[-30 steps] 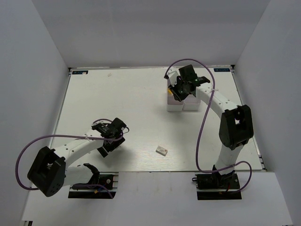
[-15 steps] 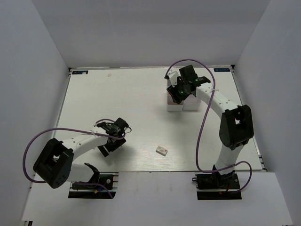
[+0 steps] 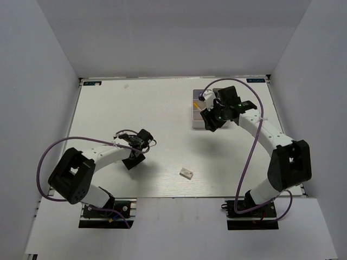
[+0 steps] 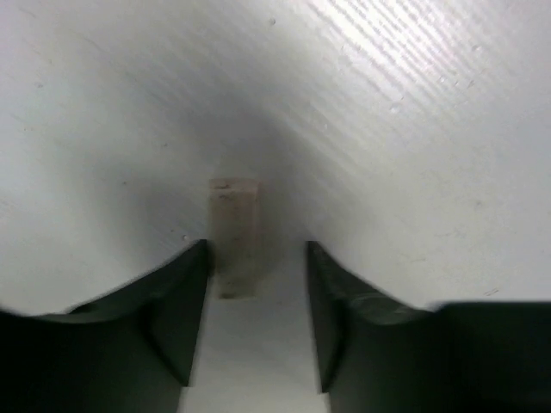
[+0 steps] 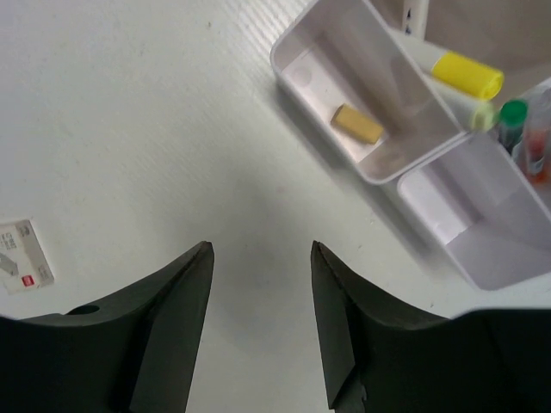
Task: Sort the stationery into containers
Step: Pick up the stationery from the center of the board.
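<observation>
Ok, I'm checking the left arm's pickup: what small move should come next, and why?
Probably close the left claw: the tan eraser block lies on the table between its fingers, near one, with a gap at the other, so it does not look gripped yet.

top view: bins (image 3: 196, 116) half covered by right arm (image 3: 259, 125), contents too small to tell | left wrist: tan block (image 4: 234, 225) blurred, near end perhaps touching left claw (image 4: 256, 280) | right wrist: white eraser (image 5: 21, 251) and markers (image 5: 514, 116) cut by picture edges
</observation>
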Available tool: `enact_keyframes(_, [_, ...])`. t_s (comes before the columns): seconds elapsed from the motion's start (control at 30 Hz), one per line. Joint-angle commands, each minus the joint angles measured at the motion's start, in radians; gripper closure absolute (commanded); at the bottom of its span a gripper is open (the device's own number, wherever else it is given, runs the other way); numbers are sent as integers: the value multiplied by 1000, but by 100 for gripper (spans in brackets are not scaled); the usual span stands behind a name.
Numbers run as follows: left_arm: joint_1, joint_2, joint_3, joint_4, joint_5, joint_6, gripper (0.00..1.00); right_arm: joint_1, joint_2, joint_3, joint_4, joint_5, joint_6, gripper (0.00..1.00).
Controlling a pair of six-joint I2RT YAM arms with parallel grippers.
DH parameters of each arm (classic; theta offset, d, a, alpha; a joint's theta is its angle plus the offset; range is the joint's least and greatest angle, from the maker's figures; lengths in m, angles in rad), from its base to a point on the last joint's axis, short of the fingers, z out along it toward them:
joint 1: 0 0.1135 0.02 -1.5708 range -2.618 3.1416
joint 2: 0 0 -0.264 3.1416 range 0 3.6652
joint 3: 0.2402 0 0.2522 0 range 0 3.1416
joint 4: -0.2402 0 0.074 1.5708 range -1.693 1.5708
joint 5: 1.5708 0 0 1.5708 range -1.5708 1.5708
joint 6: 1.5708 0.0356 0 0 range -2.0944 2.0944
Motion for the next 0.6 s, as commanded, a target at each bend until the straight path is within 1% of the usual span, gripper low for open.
enact_keyframes(0.0, [11,28,-7,13,-60,27,48,-16,-49,-57,18,-38,25,45])
enact_keyframes(0.07, [21,28,-33,50,-60,38,54,-24,-69,-72,21,-44,29,45])
enact_keyframes(0.1, [21,28,-44,64,-45,48,60,-27,-72,-82,21,-46,32,45])
enact_keyframes(0.17, [21,14,-63,94,-30,59,67,-39,-82,-94,23,-52,38,45])
enact_keyframes(0.2, [21,-1,-73,119,-21,74,73,-40,-84,-99,26,-55,41,45])
enact_keyframes(0.27, [21,-20,-53,128,-10,105,78,-49,-90,-109,20,-53,40,45])
enact_keyframes(0.33, [5,-55,-5,191,-1,203,83,-58,-96,-122,17,-56,37,38])
enact_keyframes(0.37, [-4,-69,12,220,15,243,85,-61,-99,-129,15,-52,32,17])
enact_keyframes(0.4, [-4,-81,25,264,69,295,87,-60,-96,-134,0,-46,34,10])
enact_keyframes(0.43, [-4,-95,49,354,96,388,90,-70,-95,-137,-8,-55,32,10])
enact_keyframes(0.47, [-4,-116,59,411,160,439,91,-79,-90,-146,-26,-78,31,10])
enact_keyframes(0.5, [-4,-116,77,465,191,479,92,-86,-99,-161,-28,-113,32,10])
enact_keyframes(0.53, [-4,-116,91,563,223,548,92,-96,-104,-171,-26,-128,32,10])
enact_keyframes(0.57, [-4,-116,103,617,304,588,94,-104,-113,-193,-23,-142,34,10])
